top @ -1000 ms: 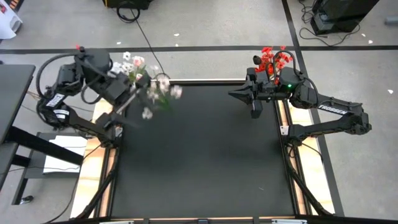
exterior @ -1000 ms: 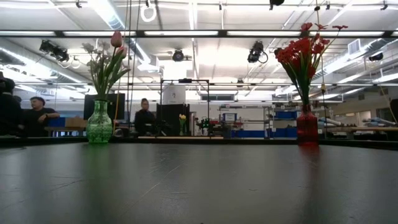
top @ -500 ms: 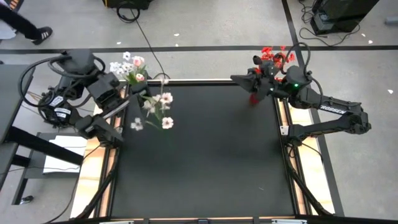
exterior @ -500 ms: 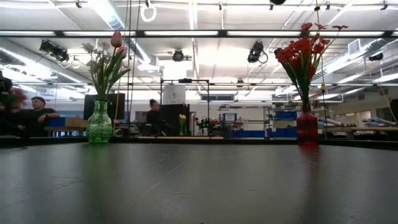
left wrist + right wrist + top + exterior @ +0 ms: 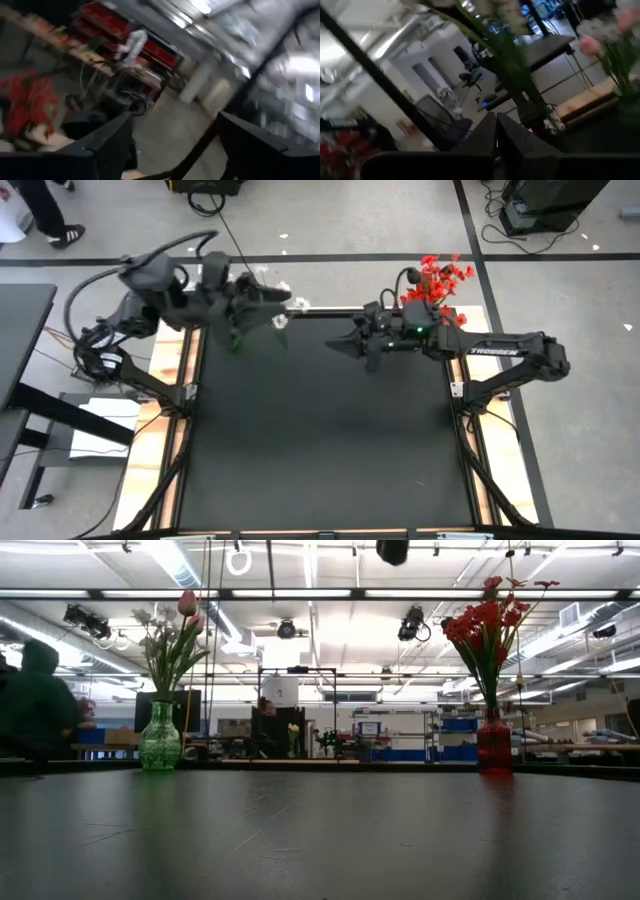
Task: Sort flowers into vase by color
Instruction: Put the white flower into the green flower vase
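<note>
Overhead, the left gripper [image 5: 272, 302] has its jaws spread (nothing visibly between them) above the table's [image 5: 320, 440] far left corner, beside white and pink flowers [image 5: 172, 632] in the green vase [image 5: 159, 748]. Opposite, the right gripper [image 5: 335, 346], jaws pressed together and empty, points toward it; red flowers [image 5: 440, 278] fill the red vase [image 5: 494, 748] behind.

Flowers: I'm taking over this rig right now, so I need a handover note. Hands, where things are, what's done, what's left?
Left hand: above the far left corner of the table, white flowers at it; grip unclear.
Right hand: shut, empty, over the far middle.
Done: red flowers stand in the red vase; a pink bud and pale blooms stand in the green vase.
Left: likely getting those white flowers into the green vase.
</note>
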Motion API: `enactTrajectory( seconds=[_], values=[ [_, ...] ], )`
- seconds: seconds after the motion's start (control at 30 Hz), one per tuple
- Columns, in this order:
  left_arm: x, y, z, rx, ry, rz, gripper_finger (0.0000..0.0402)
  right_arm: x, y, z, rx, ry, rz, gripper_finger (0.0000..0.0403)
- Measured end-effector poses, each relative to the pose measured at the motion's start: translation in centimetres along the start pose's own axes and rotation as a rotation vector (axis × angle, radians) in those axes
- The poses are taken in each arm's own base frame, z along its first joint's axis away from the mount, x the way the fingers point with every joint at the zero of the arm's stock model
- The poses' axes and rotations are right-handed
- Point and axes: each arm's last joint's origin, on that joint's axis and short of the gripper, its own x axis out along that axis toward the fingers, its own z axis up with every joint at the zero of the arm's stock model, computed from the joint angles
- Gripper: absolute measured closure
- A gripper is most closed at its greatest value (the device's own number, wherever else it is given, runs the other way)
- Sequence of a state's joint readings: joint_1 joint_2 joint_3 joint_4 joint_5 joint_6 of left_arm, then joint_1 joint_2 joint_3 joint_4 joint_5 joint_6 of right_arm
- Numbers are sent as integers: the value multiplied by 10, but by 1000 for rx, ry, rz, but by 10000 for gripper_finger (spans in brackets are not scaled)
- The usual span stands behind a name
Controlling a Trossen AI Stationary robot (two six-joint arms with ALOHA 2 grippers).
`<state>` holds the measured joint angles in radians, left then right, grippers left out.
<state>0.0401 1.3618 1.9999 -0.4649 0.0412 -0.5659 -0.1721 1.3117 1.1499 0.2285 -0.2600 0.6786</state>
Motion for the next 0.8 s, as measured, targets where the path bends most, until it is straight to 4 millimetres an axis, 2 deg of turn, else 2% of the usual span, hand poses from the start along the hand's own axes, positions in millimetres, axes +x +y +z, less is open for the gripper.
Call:
enactTrajectory(
  seconds=[0.1,0.27,0.43,0.57,0.67,0.8],
  values=[
    [13,11,-3,-171,-32,82,109,10,5,4,-115,-13,-19,376],
    [42,29,-13,-305,-58,151,109,27,9,8,-347,-68,-158,352],
    [62,48,-20,-424,-79,214,109,37,23,4,-632,-112,-276,292],
    [71,56,-26,-457,-64,234,109,36,31,5,-730,-157,-425,235],
    [73,56,-26,-460,-68,230,109,32,40,5,-756,-148,-356,209],
    [74,61,-26,-466,-73,252,109,30,50,-1,-818,-105,-306,203]
  ],
)
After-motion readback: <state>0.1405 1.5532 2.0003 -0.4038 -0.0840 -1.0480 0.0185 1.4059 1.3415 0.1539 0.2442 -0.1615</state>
